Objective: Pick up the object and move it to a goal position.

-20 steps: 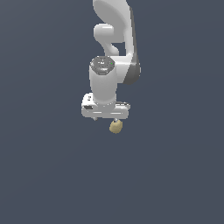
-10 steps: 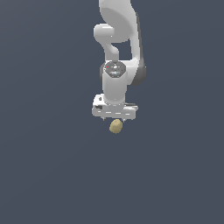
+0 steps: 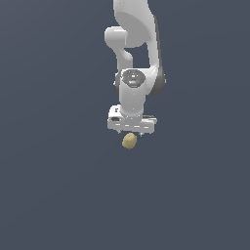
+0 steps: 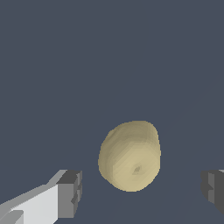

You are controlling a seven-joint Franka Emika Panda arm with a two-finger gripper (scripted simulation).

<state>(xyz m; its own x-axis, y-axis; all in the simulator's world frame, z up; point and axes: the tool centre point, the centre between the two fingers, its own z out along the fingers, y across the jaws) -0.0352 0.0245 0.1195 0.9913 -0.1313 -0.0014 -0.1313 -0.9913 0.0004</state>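
The gripper (image 3: 131, 132) has swung over the object (image 3: 129, 141), now beneath its centre.

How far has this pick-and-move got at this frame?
Done: the gripper is lined up over the tan lump, fingers open with one on each side. In hand: closing in for the grasp; neither pad touches it in the wrist view. Left: grip, lift and carry it to the goal, which no view shows.

Exterior view: distant, faces the arm (image 3: 136, 58) head-on, slightly above. Wrist view: close, looks down past the fingertips (image 4: 70, 192). Both share the object (image 3: 129, 141) (image 4: 130, 156).
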